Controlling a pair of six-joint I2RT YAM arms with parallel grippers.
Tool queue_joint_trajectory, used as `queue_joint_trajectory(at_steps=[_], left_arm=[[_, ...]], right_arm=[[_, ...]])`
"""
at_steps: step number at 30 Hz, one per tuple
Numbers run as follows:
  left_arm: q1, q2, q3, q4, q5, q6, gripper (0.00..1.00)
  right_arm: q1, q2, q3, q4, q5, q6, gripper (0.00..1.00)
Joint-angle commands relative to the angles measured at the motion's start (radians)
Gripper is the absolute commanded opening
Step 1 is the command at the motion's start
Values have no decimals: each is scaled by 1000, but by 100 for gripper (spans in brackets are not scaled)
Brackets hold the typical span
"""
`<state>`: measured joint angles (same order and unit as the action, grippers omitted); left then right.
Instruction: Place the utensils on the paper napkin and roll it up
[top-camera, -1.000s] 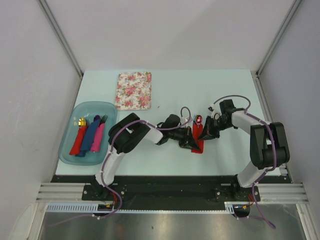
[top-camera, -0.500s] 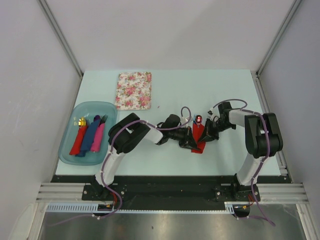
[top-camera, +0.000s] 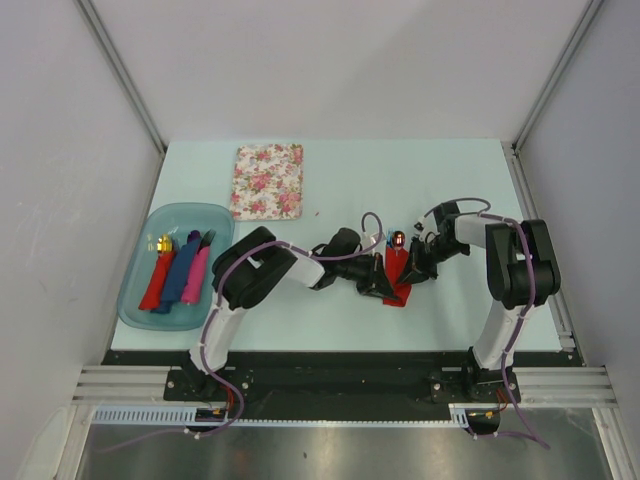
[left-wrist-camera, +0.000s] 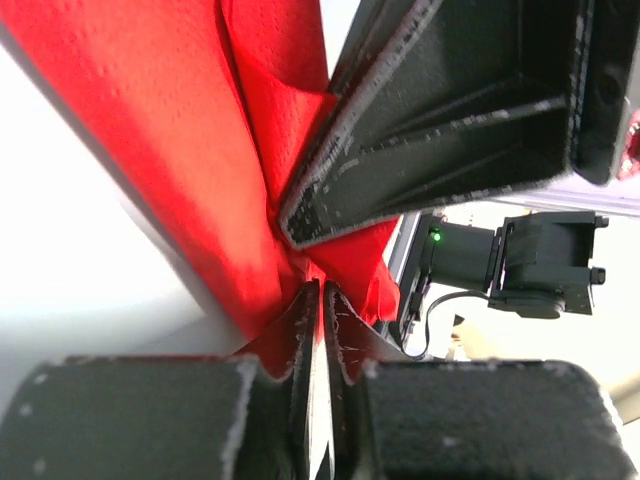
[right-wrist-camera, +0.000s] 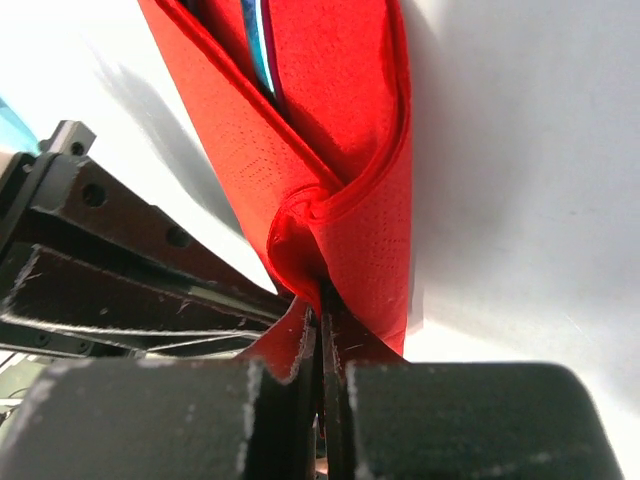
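Note:
The red paper napkin (top-camera: 398, 276) lies folded into a narrow roll at the table's middle. The spoon's shiny red-gold head (top-camera: 399, 239) sticks out of its far end. A strip of the blue fork (right-wrist-camera: 258, 40) shows inside the fold in the right wrist view. My left gripper (top-camera: 384, 284) comes in from the left and is shut on the napkin's near end (left-wrist-camera: 200, 130). My right gripper (top-camera: 409, 272) comes in from the right and is shut on the same end of the napkin (right-wrist-camera: 345, 180). The two grippers nearly touch.
A teal tray (top-camera: 139, 301) at the left holds a red roll with a gold-tipped utensil (top-camera: 157, 274), a blue roll (top-camera: 181, 272) and a pink roll (top-camera: 197, 274). A floral napkin stack (top-camera: 268, 181) lies at the back left.
The right arm's elbow has swung up and in towards the left. Both grippers stay shut on the napkin's near end, almost where they were.

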<state>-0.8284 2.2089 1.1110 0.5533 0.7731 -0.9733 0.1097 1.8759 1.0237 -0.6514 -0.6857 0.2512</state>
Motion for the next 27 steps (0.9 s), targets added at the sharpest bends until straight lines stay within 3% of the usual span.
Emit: queue_joint_trajectory(at_steps=[1, 11, 27], left_arm=[[-2, -90, -20, -27, 5, 65, 10], [60, -155, -33, -32, 38, 99, 12], [109, 47, 182, 80, -8, -8, 9]], right_arm=[[4, 38, 12, 15, 184, -52, 0], [28, 22, 12, 15, 203, -61, 0], [51, -34, 3, 18, 176, -66, 0]])
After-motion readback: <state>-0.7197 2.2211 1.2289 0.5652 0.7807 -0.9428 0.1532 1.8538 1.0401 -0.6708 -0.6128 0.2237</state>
